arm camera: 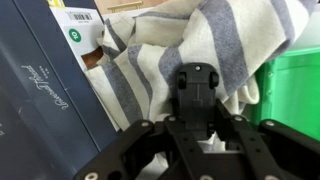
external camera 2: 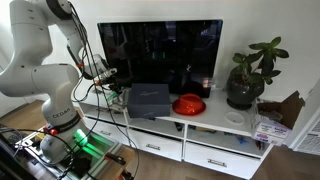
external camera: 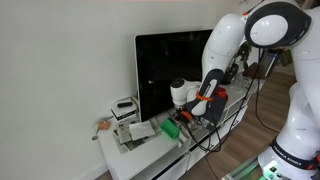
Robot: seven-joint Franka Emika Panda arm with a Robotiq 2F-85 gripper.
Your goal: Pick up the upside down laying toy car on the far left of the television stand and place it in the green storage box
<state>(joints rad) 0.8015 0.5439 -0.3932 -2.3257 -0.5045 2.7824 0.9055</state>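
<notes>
the gripper [arm camera: 197,118] is pinching the toy car [arm camera: 197,82] by its sides near the green storage box [arm camera: 292,90]; i'm guessing it's light, stiff, slippery.

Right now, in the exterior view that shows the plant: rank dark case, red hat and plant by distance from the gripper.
The gripper is at the stand's picture-left end.
1. Dark case: right beside it, in front of the TV.
2. Red hat: mid-stand, just past the case.
3. Plant: far end, picture-right.
</notes>
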